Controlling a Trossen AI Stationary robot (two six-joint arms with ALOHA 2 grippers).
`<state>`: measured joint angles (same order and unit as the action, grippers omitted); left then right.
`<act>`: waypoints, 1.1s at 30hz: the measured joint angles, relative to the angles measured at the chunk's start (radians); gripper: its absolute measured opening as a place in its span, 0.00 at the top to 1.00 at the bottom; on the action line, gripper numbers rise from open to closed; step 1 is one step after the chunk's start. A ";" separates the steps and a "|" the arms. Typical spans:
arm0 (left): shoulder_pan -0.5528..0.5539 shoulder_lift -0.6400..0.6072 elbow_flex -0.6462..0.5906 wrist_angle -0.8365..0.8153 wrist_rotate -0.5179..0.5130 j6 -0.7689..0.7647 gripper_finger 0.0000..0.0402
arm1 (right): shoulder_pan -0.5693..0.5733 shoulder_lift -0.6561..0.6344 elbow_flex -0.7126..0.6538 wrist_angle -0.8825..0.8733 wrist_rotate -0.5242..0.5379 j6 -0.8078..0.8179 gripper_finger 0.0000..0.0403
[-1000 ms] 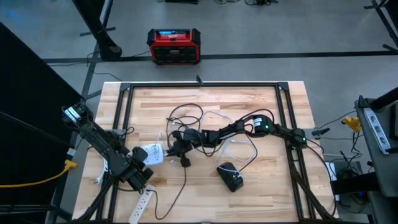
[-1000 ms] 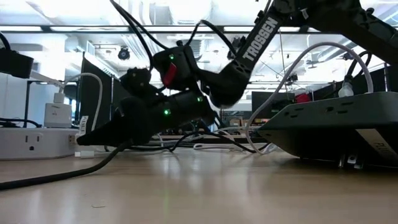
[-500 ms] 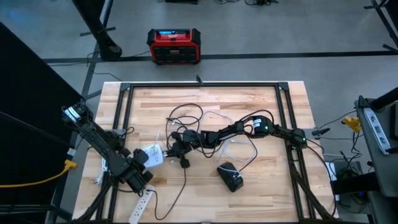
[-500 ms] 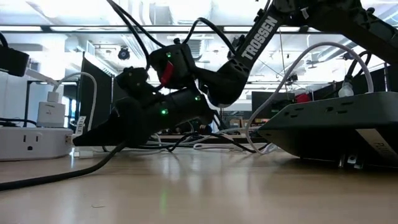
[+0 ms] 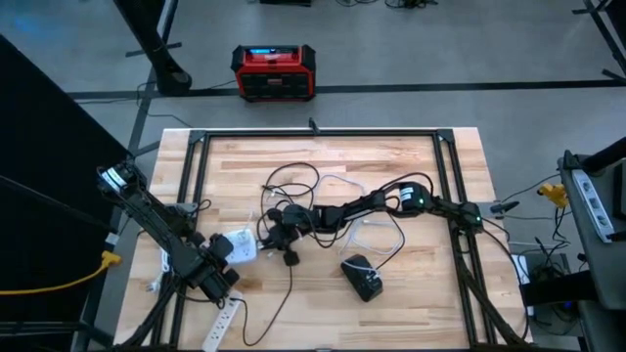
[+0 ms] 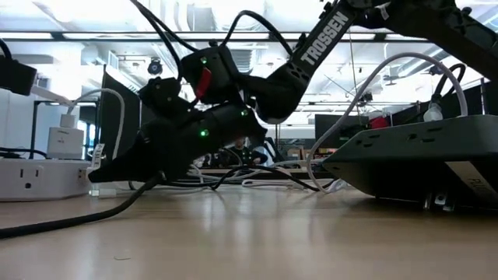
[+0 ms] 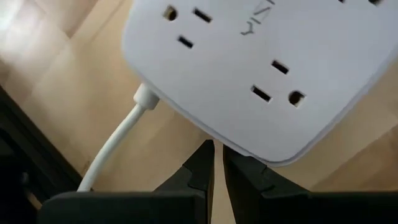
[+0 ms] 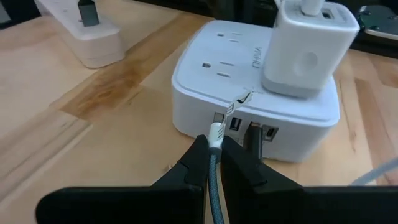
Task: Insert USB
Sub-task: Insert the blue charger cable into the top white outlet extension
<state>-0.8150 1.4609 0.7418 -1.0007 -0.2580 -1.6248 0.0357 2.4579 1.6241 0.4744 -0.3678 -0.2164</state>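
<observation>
The fingers of the right gripper (image 8: 211,163) are closed on a braided USB cable (image 8: 215,186), whose silver plug (image 8: 217,130) is held just ahead of the fingertips, at the row of ports on the side of a white power cube (image 8: 211,81). A white charger (image 8: 308,53) is seated in the cube's top. The left gripper (image 7: 217,163) is nearly shut, nothing held, its tips under the edge of that white power cube.
</observation>
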 joint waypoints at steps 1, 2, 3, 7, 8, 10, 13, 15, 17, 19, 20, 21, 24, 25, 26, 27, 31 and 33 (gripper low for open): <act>0.000 0.000 0.000 -0.004 -0.005 0.000 0.94 | 0.000 -0.005 0.000 -0.014 -0.010 -0.002 0.96; 0.000 0.000 0.000 -0.010 -0.009 0.000 0.94 | 0.000 -0.009 0.000 -0.017 -0.016 -0.001 0.96; 0.000 0.000 0.000 -0.014 -0.011 0.000 0.94 | 0.001 -0.012 0.000 -0.019 -0.017 0.001 0.96; 0.000 0.000 0.000 -0.021 -0.012 -0.001 0.94 | 0.005 -0.016 0.000 -0.020 0.000 0.018 0.96; 0.000 0.000 0.000 -0.021 -0.012 -0.001 0.94 | 0.007 -0.016 0.000 -0.020 0.014 0.026 0.96; 0.001 0.000 0.000 -0.023 -0.012 -0.002 0.94 | 0.012 -0.016 0.000 -0.020 0.044 0.039 0.96; 0.001 0.000 0.000 -0.023 -0.013 -0.002 0.94 | 0.019 -0.015 -0.001 -0.012 0.068 0.067 0.96; 0.001 0.000 0.000 -0.022 -0.012 -0.009 0.94 | 0.024 -0.015 -0.001 -0.023 0.085 0.071 0.96; 0.001 0.000 0.000 -0.020 -0.005 -0.024 0.94 | 0.029 -0.022 -0.001 -0.063 0.123 0.069 0.96; 0.002 0.000 0.007 -0.024 -0.011 -0.052 0.94 | 0.031 -0.045 0.000 -0.139 0.163 0.083 0.96; 0.002 0.000 0.012 -0.031 -0.017 -0.066 0.94 | 0.031 -0.056 0.000 -0.172 0.181 0.094 0.96; -0.001 0.000 0.017 -0.041 -0.028 -0.082 0.94 | 0.031 -0.065 0.001 -0.203 0.192 0.099 0.96; -0.003 0.000 0.029 -0.086 -0.047 -0.125 0.94 | 0.030 -0.098 0.002 -0.289 0.209 0.108 0.96; -0.003 0.000 0.033 -0.105 -0.048 -0.134 0.94 | 0.032 -0.110 0.002 -0.314 0.208 0.110 0.96; -0.003 0.000 0.037 -0.120 -0.047 -0.139 0.94 | 0.034 -0.120 0.001 -0.338 0.208 0.112 0.96; -0.003 0.000 0.040 -0.128 -0.045 -0.141 0.94 | 0.035 -0.134 0.001 -0.353 0.208 0.112 0.96; -0.009 0.000 0.067 -0.182 -0.037 -0.158 0.94 | 0.043 -0.193 0.000 -0.460 0.211 0.104 0.96; -0.016 0.000 0.093 -0.213 -0.031 -0.165 0.94 | 0.043 -0.217 0.000 -0.503 0.211 0.100 0.96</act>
<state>-0.8313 1.4612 0.8346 -1.2140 -0.2893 -1.7901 0.0792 2.2406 1.6238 -0.0285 -0.1569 -0.1167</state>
